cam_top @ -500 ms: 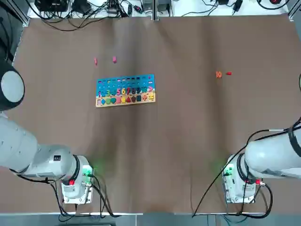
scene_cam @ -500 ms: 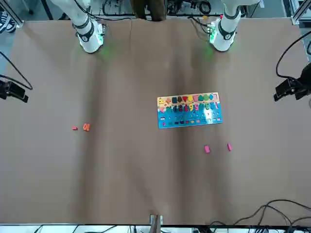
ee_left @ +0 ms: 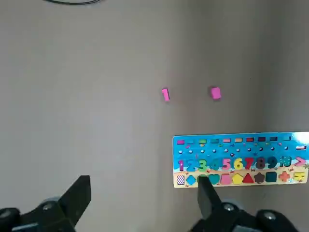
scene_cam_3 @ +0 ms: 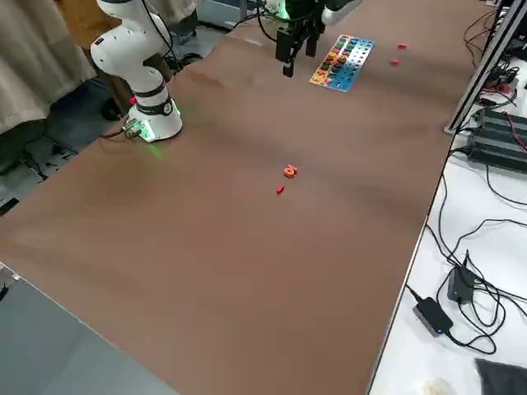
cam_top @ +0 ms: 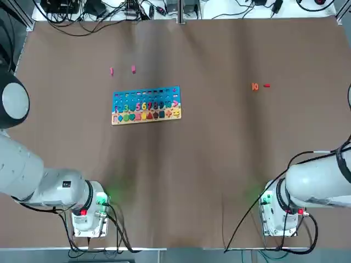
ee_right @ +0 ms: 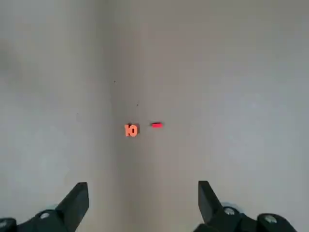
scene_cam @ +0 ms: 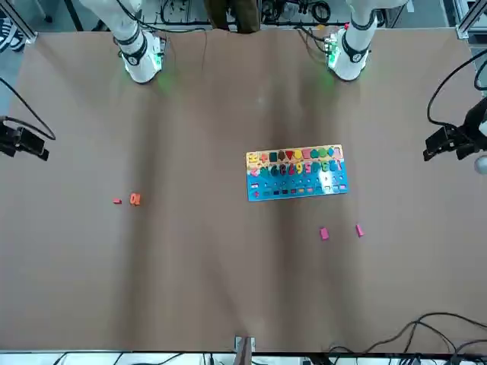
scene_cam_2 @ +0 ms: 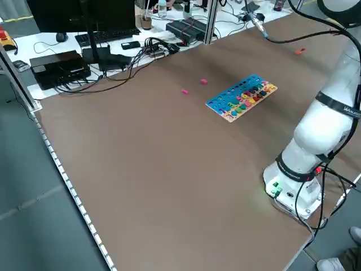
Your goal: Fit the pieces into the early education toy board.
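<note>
While both arms hang high over the near side of the brown table point(cam_top: 219, 164), the flat rectangular blue-topped wooden toy board point(cam_top: 146, 105) with coloured numbers and shapes lies left of centre. Two tiny pink pieces point(cam_top: 133, 69) sit just beyond its far edge, apart from it. A small orange "10" piece point(cam_top: 254, 86) and a tiny red piece point(cam_top: 267, 85) lie close together, well to the right. The left gripper point(ee_left: 142, 203) and right gripper point(ee_right: 142, 203) both have fingers spread apart, empty.

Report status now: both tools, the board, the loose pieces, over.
Left tool and right tool open, empty, high above table. Blue-topped wooden toy board untouched. Two pink pieces beyond it; orange "10" piece and red piece far right. Nothing in the way.
</note>
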You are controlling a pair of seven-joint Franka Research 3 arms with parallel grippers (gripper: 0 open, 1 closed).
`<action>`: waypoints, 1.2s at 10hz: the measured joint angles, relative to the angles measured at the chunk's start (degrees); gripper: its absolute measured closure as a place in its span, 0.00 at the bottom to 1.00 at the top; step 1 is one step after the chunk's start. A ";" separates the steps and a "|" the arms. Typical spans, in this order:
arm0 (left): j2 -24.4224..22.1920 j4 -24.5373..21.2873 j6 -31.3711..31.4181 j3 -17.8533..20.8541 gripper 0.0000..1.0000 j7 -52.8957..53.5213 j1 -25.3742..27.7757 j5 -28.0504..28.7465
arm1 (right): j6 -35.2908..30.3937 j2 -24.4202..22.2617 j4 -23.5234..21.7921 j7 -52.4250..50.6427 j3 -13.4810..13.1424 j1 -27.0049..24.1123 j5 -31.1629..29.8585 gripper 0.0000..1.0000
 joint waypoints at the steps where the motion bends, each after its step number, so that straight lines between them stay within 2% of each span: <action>1: 0.21 -0.16 -0.03 -0.01 0.04 0.01 -0.01 0.00 | -0.04 0.07 -0.45 0.00 0.00 0.38 0.00 0.00; 3: 0.01 -1.85 -0.15 -0.01 0.34 -0.15 -0.01 0.00 | 0.64 1.14 -2.30 0.00 0.00 0.56 0.00 0.00; 4: -0.56 -4.34 0.09 -0.04 0.51 -0.20 -0.01 0.00 | 2.76 2.59 -3.69 0.00 0.00 0.57 0.00 0.00; 5: -1.43 -7.67 1.01 -0.23 0.65 -0.21 0.00 0.00 | 6.63 4.17 -5.86 0.00 -0.02 0.56 -0.01 0.00; 7: -3.73 -16.99 5.38 -1.29 0.95 -1.18 -0.02 0.00 | 17.76 6.17 -13.67 0.00 -0.03 0.56 -0.02 0.00; 8: -5.02 -23.29 10.14 -2.00 0.99 -1.48 -0.02 0.01 | 22.73 6.71 -17.95 0.00 -0.02 0.57 -0.02 0.00; 10: -6.50 -35.41 20.42 -2.70 0.99 -1.85 -0.04 0.01 | 29.52 8.46 -24.27 0.01 -0.07 0.51 -0.03 0.00; 12: -6.48 -46.23 32.54 -2.67 0.99 -1.86 0.01 0.01 | 33.46 11.88 -26.85 0.00 -0.05 0.59 -0.04 0.00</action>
